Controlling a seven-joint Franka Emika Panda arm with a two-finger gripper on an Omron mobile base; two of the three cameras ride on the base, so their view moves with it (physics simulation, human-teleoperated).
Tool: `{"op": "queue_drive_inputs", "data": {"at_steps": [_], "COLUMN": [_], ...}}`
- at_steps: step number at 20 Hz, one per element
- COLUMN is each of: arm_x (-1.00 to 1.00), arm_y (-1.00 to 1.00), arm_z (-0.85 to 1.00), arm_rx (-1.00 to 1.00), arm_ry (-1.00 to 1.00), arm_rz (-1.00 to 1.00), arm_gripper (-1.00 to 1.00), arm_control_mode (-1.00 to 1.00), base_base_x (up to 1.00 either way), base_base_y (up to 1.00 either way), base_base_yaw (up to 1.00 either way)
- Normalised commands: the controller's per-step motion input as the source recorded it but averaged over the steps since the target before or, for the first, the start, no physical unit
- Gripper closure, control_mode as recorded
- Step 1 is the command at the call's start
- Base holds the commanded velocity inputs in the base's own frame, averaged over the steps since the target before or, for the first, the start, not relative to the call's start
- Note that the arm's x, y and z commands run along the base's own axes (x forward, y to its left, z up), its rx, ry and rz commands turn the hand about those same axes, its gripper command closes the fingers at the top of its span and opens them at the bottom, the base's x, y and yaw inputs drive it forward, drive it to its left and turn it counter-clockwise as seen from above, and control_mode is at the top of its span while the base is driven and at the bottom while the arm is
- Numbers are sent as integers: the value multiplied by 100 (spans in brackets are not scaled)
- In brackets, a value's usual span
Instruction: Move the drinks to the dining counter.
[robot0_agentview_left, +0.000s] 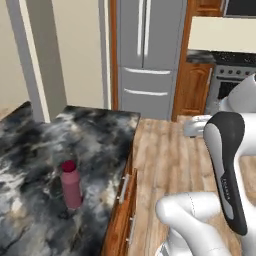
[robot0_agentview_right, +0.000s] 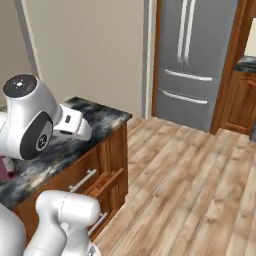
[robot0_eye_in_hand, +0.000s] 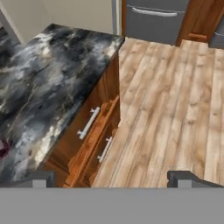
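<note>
We see the bottle (robot0_agentview_left: 71, 184) upright on the tabletop (robot0_agentview_left: 100, 135): one drink delivered. Fingers (robot0_eye_in_hand: 112, 179) apart, empty; carton left.

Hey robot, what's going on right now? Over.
Gripper open, empty, above counter edge. Bottle upright on dining counter. Lower drawer ajar. Over.

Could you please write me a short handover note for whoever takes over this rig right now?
Gripper: open, holding nothing, looking down at the counter's edge and the wooden floor.
Maroon-pink bottle: upright on the dining counter, near its drawer side.
Done: that bottle is on the counter.
Left: the small orange-yellow carton; I cannot say where it is from these views.
</note>
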Motion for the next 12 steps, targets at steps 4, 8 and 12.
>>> {"op": "queue_drive_inputs", "data": {"at_steps": [4,8,12], "arm_x": [0,0,0], "arm_y": [0,0,0], "arm_z": [0,0,0], "arm_rx": [0,0,0], "arm_ry": [0,0,0], "arm_rz": [0,0,0], "arm_gripper": [-100,-100,-100], "arm_control_mode": [100,100,100], "base_base_x": [0,0,8], "base_base_y": [8,2,0], "base_base_yaw": [-95,-91,-82]}}
